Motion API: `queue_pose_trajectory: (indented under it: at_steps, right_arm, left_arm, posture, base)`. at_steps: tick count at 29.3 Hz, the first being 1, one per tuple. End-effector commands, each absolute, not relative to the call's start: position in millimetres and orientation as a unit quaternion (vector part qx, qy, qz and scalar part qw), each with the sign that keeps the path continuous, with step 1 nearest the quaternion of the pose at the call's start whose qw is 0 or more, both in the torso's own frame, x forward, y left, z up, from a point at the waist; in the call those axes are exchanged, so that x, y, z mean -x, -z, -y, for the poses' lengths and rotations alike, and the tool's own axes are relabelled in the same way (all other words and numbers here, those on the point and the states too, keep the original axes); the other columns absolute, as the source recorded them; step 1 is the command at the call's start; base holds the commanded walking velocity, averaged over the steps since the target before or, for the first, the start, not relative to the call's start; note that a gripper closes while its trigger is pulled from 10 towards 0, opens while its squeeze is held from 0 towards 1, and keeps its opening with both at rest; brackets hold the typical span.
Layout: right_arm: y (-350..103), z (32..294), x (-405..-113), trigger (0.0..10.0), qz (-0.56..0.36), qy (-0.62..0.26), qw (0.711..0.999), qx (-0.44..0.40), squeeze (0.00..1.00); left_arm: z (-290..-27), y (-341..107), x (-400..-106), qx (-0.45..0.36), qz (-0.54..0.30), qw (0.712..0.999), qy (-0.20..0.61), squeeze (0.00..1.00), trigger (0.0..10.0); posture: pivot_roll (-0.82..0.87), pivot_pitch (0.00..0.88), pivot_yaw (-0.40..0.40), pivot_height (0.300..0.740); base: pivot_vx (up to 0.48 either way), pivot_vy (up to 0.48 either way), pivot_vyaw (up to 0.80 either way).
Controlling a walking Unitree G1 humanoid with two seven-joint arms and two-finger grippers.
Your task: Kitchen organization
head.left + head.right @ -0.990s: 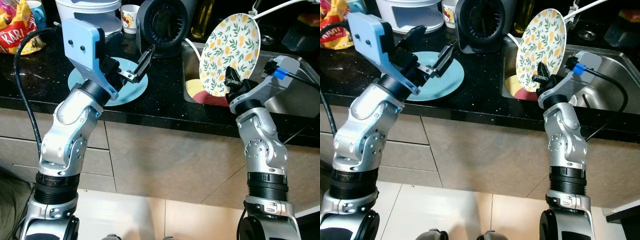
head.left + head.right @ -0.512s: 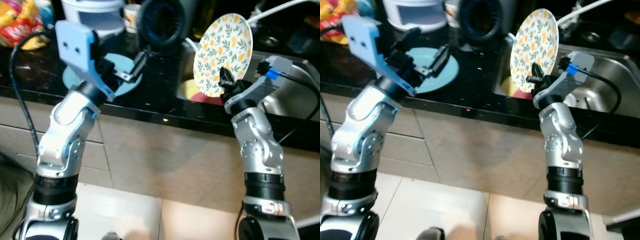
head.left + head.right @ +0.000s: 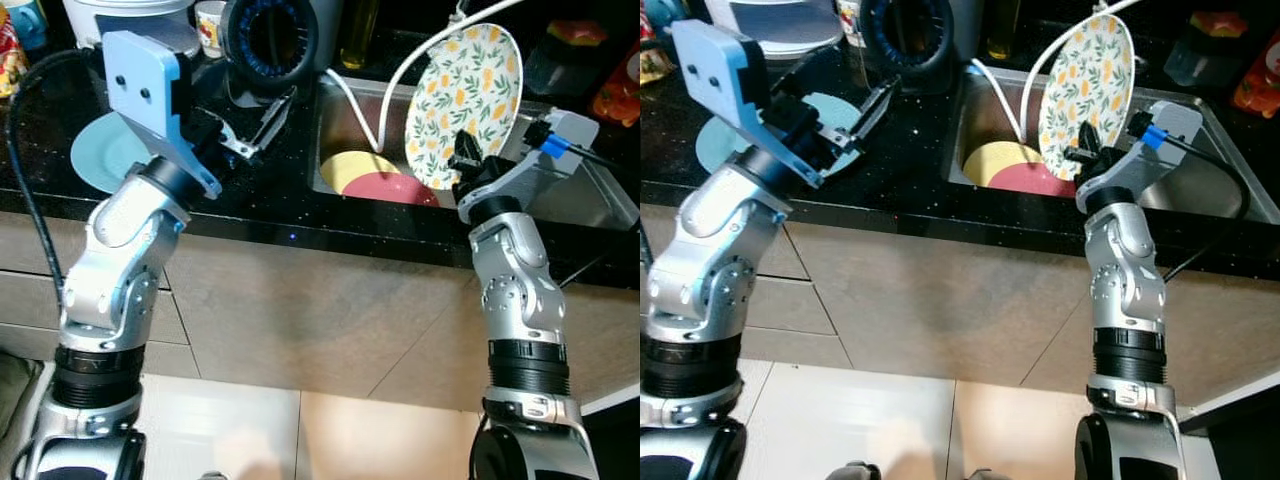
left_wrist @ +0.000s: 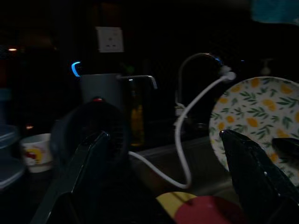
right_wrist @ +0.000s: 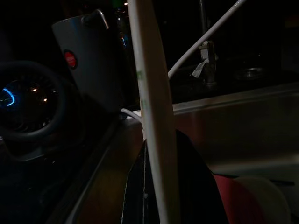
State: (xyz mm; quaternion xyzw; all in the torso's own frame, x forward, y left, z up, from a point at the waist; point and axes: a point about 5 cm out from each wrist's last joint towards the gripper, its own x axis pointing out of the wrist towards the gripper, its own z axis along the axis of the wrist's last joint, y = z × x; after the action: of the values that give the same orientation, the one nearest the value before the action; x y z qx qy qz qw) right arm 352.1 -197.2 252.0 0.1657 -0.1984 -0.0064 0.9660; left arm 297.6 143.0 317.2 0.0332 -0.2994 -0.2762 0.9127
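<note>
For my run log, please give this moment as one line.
right gripper: shut on floral plate, upright above sink | left gripper: open, empty | in sink: yellow plate, red plate

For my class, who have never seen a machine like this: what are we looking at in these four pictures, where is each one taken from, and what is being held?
This is a humanoid robot at a black kitchen counter with a steel sink. The two bright pictures come from a stereo camera on its head, looking down at its two silver arms. The two dark pictures come from cameras on its wrists, looking along each hand's black fingers.

The right hand is shut on the rim of a leaf-patterned plate, holding it upright over the sink; the right wrist view sees that plate edge-on. In the sink lie a yellow plate and a red plate. The left hand is open, holding nothing, above the counter. A light blue plate lies on the counter behind the left arm.
</note>
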Motion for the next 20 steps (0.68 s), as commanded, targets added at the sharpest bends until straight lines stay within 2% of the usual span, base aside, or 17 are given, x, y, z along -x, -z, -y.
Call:
queue_pose_trajectory:
  at_steps: [1, 20]
  right_arm:
    - [-257.1, 208.1, -351.3, 10.0, 0.216, 0.029, 0.962, -0.163, 0.0]
    - [-258.1, 227.1, -350.2, 10.0, 0.232, 0.062, 0.958, -0.156, 0.0]
  left_arm:
    - [-147.2, -317.8, -295.9, -0.046, 0.302, 0.911, 0.277, 0.0, 10.0]
    - [-150.5, -305.4, -290.4, -0.06, 0.28, 0.914, 0.288, 0.0, 10.0]
  posture:
    - [0.13, 0.04, -0.085, 0.74]
    - [0.13, 0.041, -0.075, 0.74]
  base:
    - [0.345, 0.0, 0.0]
    - [0.368, 0.0, 0.0]
